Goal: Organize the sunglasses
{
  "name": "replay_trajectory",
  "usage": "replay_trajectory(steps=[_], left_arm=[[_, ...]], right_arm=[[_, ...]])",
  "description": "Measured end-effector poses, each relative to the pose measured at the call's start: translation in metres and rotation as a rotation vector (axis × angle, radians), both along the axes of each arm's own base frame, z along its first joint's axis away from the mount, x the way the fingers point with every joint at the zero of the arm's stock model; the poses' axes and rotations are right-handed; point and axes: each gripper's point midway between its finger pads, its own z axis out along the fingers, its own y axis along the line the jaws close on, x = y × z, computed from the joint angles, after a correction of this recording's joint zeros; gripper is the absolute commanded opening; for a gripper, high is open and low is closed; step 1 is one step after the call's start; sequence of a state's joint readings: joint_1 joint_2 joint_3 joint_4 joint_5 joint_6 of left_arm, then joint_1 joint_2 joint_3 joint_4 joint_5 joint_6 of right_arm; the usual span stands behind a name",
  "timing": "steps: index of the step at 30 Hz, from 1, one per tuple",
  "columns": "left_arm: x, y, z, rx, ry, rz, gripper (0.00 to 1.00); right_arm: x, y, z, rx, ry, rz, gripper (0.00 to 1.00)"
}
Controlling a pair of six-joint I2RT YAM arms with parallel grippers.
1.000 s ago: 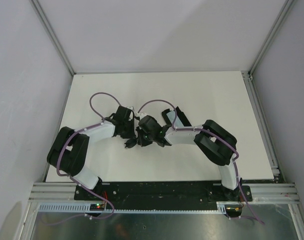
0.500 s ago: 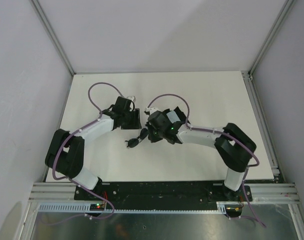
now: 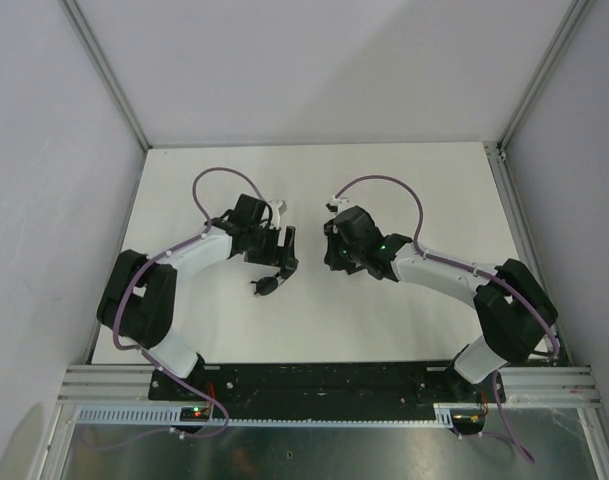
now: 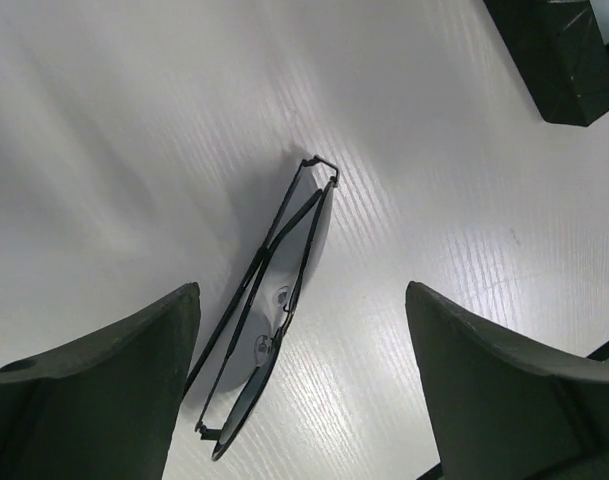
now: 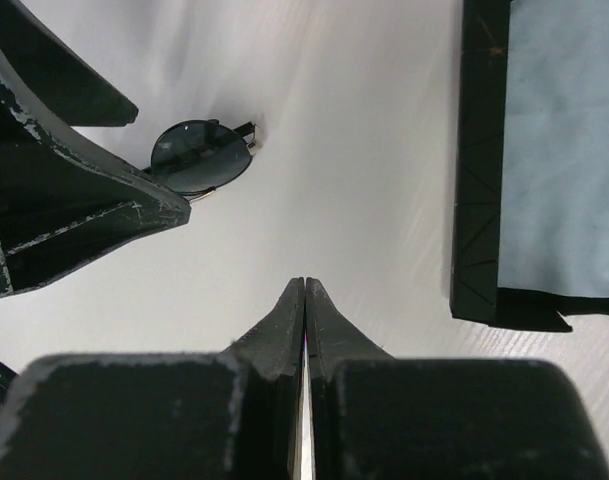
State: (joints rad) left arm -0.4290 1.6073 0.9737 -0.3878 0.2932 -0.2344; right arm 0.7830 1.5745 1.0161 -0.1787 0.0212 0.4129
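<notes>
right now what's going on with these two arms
The sunglasses lie folded on the table, loose inside the wide-open left hand. The right hand is shut and empty, hovering beside the black case, which has a light blue cloth in it.

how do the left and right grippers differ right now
The left gripper has its jaws wide apart; the right gripper has them pressed shut. The left gripper hangs directly over the folded sunglasses; the right gripper points at bare table beside the case. Both hold nothing.
</notes>
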Motion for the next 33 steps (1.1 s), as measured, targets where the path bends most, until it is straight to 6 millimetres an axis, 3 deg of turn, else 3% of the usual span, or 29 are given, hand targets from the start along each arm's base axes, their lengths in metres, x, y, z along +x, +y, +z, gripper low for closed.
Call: replay_trajectory(steps=[4,8,17,23,26,29,33], left_arm=[[-0.004,-0.003,-0.006,-0.010,0.024,-0.025,0.71],[-0.012,0.000,-0.032,0.022,0.106,-0.031,0.67],[-0.006,-0.003,-0.037,0.035,0.120,-0.030,0.24],[-0.010,-0.013,-0.034,-0.002,0.143,-0.044,0.17],[-0.013,-0.017,-0.032,-0.025,0.158,-0.050,0.16],[-0.013,-0.027,-0.024,-0.077,0.171,-0.052,0.15],[0.004,-0.051,0.005,-0.199,0.141,-0.057,0.15]], right_arm=[[0.001,-0.005,0.005,0.015,0.003,0.000,0.00],[0.002,-0.007,0.009,0.028,0.004,0.002,0.00],[0.002,-0.020,0.014,0.044,0.004,-0.013,0.00],[0.003,-0.026,0.013,0.064,0.023,-0.017,0.01],[0.004,-0.034,0.009,0.092,0.063,-0.021,0.11],[0.006,-0.044,0.006,0.144,0.109,-0.028,0.30],[0.005,-0.055,0.008,0.252,0.146,-0.026,0.46]])
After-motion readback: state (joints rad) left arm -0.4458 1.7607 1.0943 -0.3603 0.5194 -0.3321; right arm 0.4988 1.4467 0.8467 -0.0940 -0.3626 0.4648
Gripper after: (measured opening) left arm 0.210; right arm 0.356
